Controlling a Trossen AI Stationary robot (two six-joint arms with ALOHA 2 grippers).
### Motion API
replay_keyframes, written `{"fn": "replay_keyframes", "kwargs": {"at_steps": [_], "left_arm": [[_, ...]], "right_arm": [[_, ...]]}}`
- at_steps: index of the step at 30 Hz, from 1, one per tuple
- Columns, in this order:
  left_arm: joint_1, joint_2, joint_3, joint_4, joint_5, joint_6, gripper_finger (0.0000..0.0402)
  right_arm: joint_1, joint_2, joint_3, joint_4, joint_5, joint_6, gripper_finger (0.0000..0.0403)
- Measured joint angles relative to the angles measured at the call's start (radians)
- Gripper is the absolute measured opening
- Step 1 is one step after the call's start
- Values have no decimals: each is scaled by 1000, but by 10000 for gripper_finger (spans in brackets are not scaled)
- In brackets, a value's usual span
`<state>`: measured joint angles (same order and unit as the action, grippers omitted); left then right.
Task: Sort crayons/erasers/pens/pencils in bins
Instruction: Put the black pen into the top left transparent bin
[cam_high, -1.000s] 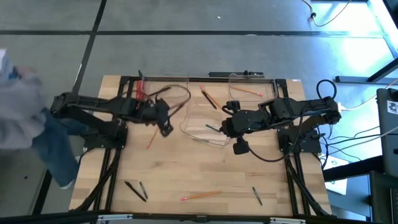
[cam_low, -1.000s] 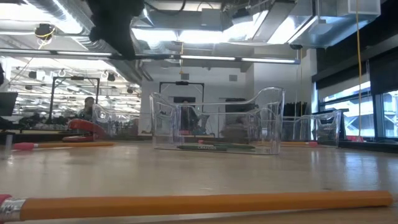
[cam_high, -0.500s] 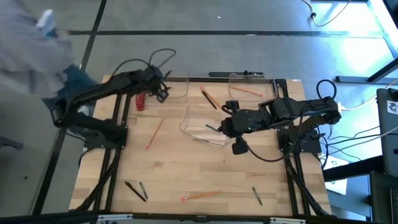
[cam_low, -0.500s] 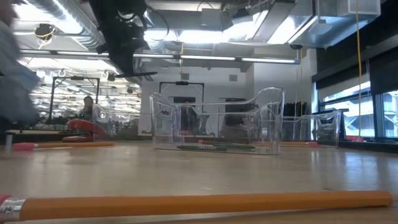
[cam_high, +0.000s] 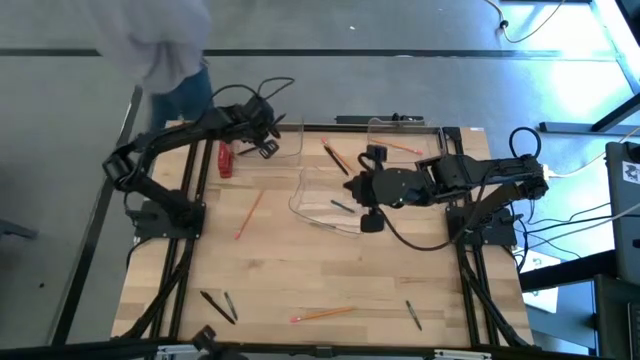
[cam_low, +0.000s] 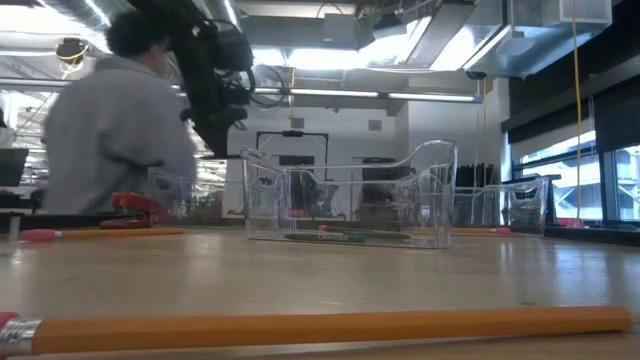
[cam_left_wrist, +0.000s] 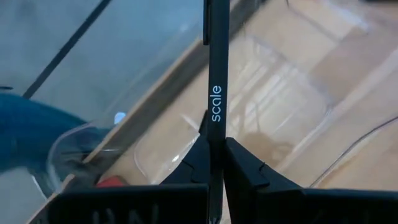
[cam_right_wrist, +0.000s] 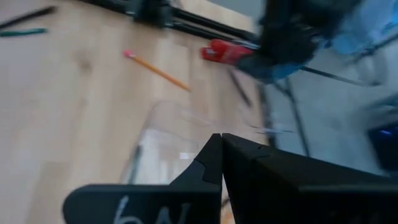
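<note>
My left gripper is shut on a black pen and hangs over the far-left bin. My right gripper is shut with nothing in it, above the middle bin. A green crayon lies flat in that bin. The far-right bin holds a pencil. Other pencils lie flat on the table at the left and near the front edge. My left gripper pinches the pen between its two fingers, just below its white lettering. The pen lies along the fingers and sticks out past their tips. The fingers slant down toward the table's far edge. The pen is lifted clear above the bin.
A pencil and a dark stick lie between the far bins. Dark sticks lie near the front left and front right. A red object sits at the far left. A person stands beyond the far-left corner.
My left gripper has swung from over the table's left middle toward the far edge, carrying the pen to the far-left bin. My right gripper has tipped a little in place over the middle bin. The person has walked along the far-left side.
</note>
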<state>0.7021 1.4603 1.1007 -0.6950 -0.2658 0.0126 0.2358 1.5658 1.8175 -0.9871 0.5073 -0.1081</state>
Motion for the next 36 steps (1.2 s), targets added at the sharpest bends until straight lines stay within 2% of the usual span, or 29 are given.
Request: {"fn": "replay_keyframes", "kwargs": {"at_steps": [4,18,25,36], "left_arm": [[1,59,0,0,6,24,9],[1,231,0,24,51,50,9],[1,269,0,45,51,49,11],[1,269,0,58,50,49,75]], "right_arm": [[-7,0,0,0,58,1,5],[-29,0,0,0,58,19,5],[-36,0,0,0,58,21,5],[-36,0,0,0,58,21,5]]}}
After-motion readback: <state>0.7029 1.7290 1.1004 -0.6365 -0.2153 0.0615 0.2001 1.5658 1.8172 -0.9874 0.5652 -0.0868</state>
